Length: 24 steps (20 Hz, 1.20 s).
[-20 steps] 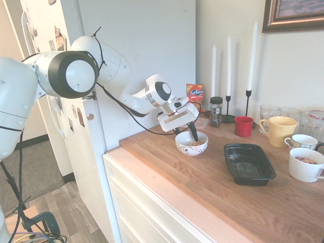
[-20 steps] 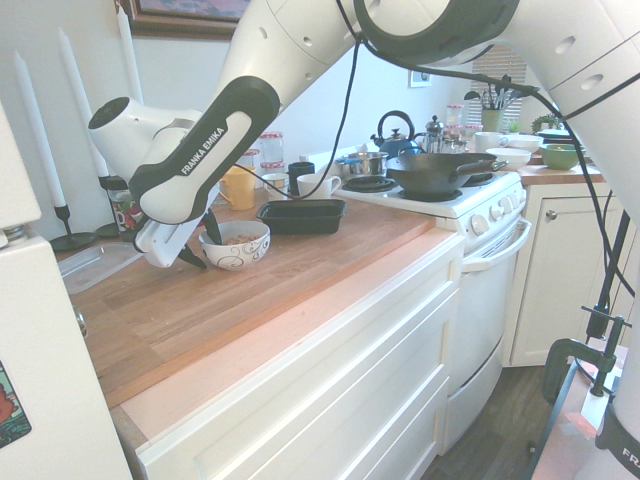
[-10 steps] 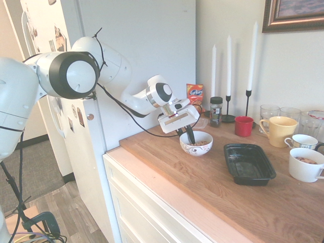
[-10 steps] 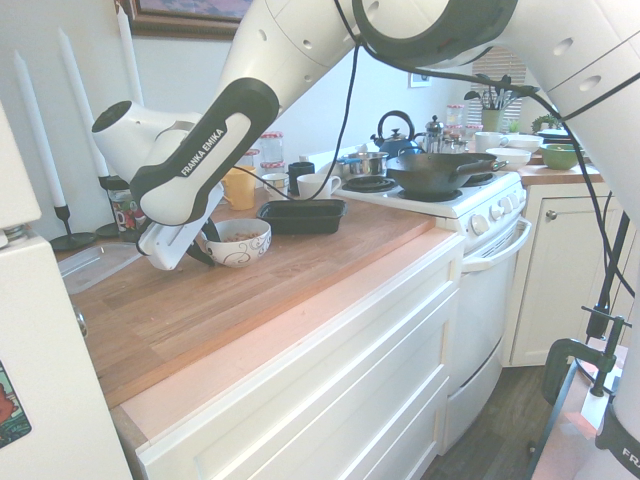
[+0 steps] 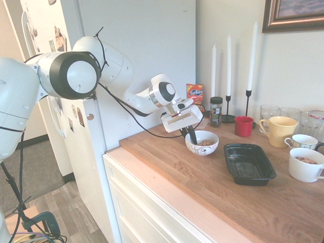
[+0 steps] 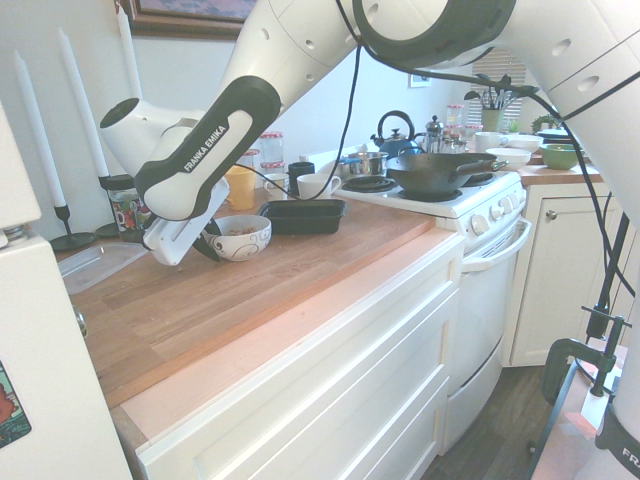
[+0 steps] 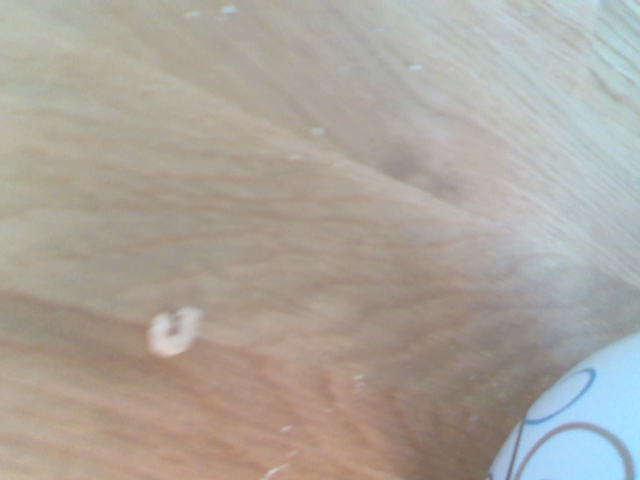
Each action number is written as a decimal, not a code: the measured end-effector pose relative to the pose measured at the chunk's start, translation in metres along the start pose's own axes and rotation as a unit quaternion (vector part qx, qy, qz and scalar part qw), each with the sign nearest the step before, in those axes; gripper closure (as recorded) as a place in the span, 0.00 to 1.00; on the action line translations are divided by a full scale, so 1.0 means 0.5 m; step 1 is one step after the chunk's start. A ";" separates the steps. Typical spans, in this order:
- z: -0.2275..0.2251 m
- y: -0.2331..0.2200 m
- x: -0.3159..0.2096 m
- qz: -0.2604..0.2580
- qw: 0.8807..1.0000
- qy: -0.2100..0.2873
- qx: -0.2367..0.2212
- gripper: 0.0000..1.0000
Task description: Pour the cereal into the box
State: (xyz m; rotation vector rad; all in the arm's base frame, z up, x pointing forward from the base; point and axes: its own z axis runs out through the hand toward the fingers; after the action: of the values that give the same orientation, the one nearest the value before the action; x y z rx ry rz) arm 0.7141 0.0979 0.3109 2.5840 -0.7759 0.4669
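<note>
Step in hand was judged to be the grasp on the bowl (image 5: 202, 142): the gripper (image 5: 192, 137) stood at the rim on the side nearest the fridge, tilted steeply down, its dark fingers (image 5: 193, 135) drawn together and clamped on the bowl's wall, one inside and one outside as far as the first exterior view allowed. The cereal (image 5: 205, 143) sat inside as a low tan heap. The bowl rested on the wooden counter (image 5: 202, 177), not yet raised. The box (image 5: 248, 163) lay empty, near the bowl on the side away from the arm, with bare wood between them. One stray loop (image 7: 173, 332) lay on the counter in the wrist view. Next move, as judged: lift level, carry over the box, then tip slowly, since a rim pinch could let the bowl swing.
</note>
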 end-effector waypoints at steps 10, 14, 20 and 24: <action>-0.168 0.026 0.137 0.049 0.997 -0.014 0.062 1.00; -0.203 0.098 0.234 0.081 0.991 -0.047 0.097 1.00; -0.185 0.209 0.338 0.120 0.976 -0.119 0.139 1.00; -0.175 0.257 0.364 0.136 0.964 -0.161 0.163 1.00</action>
State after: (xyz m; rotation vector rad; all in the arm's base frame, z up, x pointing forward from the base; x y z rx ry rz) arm 0.7663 -0.0413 0.4986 2.9148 -1.2723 0.2713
